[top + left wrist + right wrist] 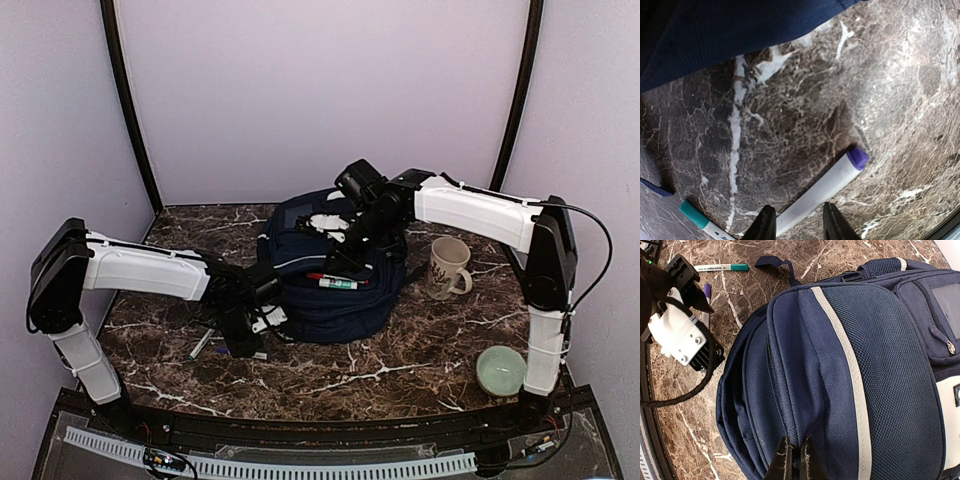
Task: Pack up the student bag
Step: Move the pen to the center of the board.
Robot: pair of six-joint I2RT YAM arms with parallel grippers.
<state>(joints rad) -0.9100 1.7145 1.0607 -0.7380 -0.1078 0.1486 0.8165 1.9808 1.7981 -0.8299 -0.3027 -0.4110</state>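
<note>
The large navy-blue fabric backpack with pale stripes [335, 310] lies in the middle of the brown marble table [400, 370], and a red marker and a green-and-white marker lie inside its open pocket. My right tool [796, 455] is pressed shut against the backpack's upper seam. It may be pinching fabric or a zip tab there, but the wrist view is too tight for me to tell.

Just beside the backpack's near-left edge, my left tool [799, 215] stands open over a white marker with a purple cap [825, 187]. One finger sits on each side of the barrel's tail end, not yet clamping it. A teal-capped pen [695, 215] lies nearby.

I judge the risks to be these. Because I straddle the marker near its end, closing could make it pivot or squirt out across the smooth table. If my right tool tugs the fabric, the markers in the pocket could shift. I do see an open pocket to receive things.
</note>
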